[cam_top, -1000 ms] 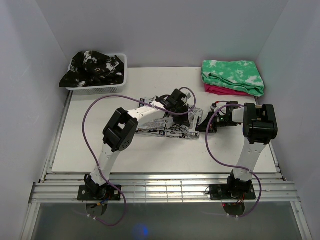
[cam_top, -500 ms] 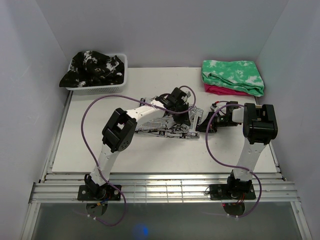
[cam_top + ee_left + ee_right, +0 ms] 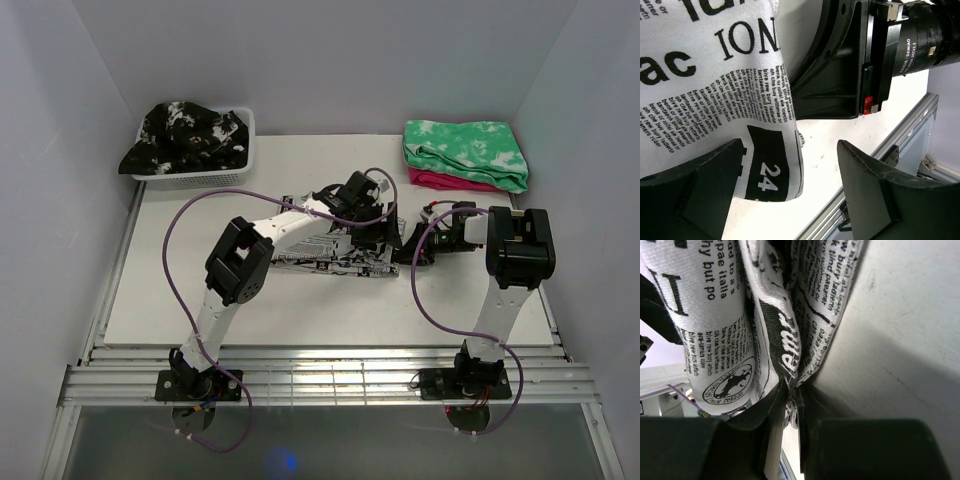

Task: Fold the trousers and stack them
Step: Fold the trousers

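Note:
The trousers point(image 3: 325, 245), white cloth with black newspaper print, lie folded in a flat bundle at the middle of the table. My left gripper point(image 3: 372, 222) hovers over their right end, open. In the left wrist view its jaws point(image 3: 790, 195) stand wide apart, and a loose corner of the trousers point(image 3: 715, 75) marked "24" hangs beside the left finger point(image 3: 695, 190), gripped by nothing. My right gripper point(image 3: 408, 250) is at the bundle's right edge. In its wrist view the jaws point(image 3: 792, 405) are almost together, with a frayed edge of the trousers point(image 3: 720, 315) pinched between them.
A white basket point(image 3: 195, 180) at the back left holds a black garment with white splotches point(image 3: 190, 135). A folded green-and-white cloth point(image 3: 465, 150) lies on a pink one point(image 3: 440, 180) at the back right. Side walls stand close, and a slatted rail point(image 3: 330, 375) runs along the near edge.
My left gripper has opened and let go of the trousers' corner. The bundle's right end has settled lower and flatter. The right arm has stayed in place.

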Controlling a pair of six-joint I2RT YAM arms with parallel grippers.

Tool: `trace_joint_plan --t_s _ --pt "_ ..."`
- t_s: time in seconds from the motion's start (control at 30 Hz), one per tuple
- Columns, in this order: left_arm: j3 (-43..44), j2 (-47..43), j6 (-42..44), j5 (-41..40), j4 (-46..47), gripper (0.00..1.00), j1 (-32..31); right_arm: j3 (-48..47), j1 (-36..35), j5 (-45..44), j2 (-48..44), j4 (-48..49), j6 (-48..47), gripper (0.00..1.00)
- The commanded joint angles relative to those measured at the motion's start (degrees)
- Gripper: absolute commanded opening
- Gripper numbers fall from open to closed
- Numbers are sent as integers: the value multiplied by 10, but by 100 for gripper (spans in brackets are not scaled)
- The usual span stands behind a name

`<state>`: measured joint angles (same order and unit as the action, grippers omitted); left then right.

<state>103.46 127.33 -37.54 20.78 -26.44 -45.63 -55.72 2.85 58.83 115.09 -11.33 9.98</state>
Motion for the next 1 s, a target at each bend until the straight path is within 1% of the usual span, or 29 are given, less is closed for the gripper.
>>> trace_joint_plan --t_s 0.0,0.07,0.1,0.13,0.2,0.23,0.3,0.33,0.4,0.43,0.5,0.53,0.57,0.6,0.63,0.67,0.7,0.73,0.8,0.83,0.87,0.9,0.97 --pt "-4 -31 7 26 12 87 9 -17 -3 -23 -22 -39 -45 21" --pt "-27 -56 28 25 13 87 18 -27 1 -22 -38 -60 -58 24" --pt "-39 -83 33 24 12 87 24 -32 9 -18 -44 -70 -65 25" --pt "-50 -97 37 28 9 87 30 -37 14 -18 -50 -82 -73 28" --pt "-87 -123 48 33 -4 87 54 -53 28 -15 -72 -119 -92 31" --pt "-99 -149 52 31 -6 87 60 -57 32 -14 -89 -128 -95 36" --pt "-132 -175 77 31 -7 88 78 -72 39 -16 -106 -158 -97 42" --pt "-142 -202 89 30 -8 89 84 -79 39 -17 -114 -169 -115 48" --pt "-156 -229 131 44 -7 92 104 -97 37 -6 -140 -179 -112 50" --pt "-169 -242 145 54 -6 98 113 -104 36 -3 -156 -178 -104 54" --pt "-186 -280 185 101 0 98 153 -119 19 3 -168 -171 -94 60" --pt "-213 -291 192 128 7 98 172 -140 11 3 -171 -169 -77 66" --pt "-233 -311 195 216 23 98 225 -150 1 5 -171 -164 -66 69" --pt "-252 -316 195 266 61 98 254 -161 -22 12 -167 -151 -56 71" --pt "-278 -319 180 299 75 98 277 -179 -32 12 -156 -144 -47 73" --pt "-287 -318 171 318 82 95 314 -188 -56 12 -147 -139 -32 73" --pt "-292 -307 166 363 93 92 330 -196 -85 17 -138 -133 -29 75" --pt "-296 -300 165 377 93 90 340 -204 -100 16 -115 -127 -26 78" --pt "-324 -295 165 409 111 83 353 -217 -136 16 -91 -123 -24 78" --pt "-337 -297 165 411 116 82 354 -217 -144 17 -68 -123 -24 78" --pt "-368 -297 163 420 128 82 353 -214 -153 20 -58 -125 -25 77" --pt "-381 -292 162 429 150 79 354 -212 -160 23 -46 -131 -36 77" --pt "-403 -282 164 427 160 78 354 -200 -162 27 -21 -140 -43 75"
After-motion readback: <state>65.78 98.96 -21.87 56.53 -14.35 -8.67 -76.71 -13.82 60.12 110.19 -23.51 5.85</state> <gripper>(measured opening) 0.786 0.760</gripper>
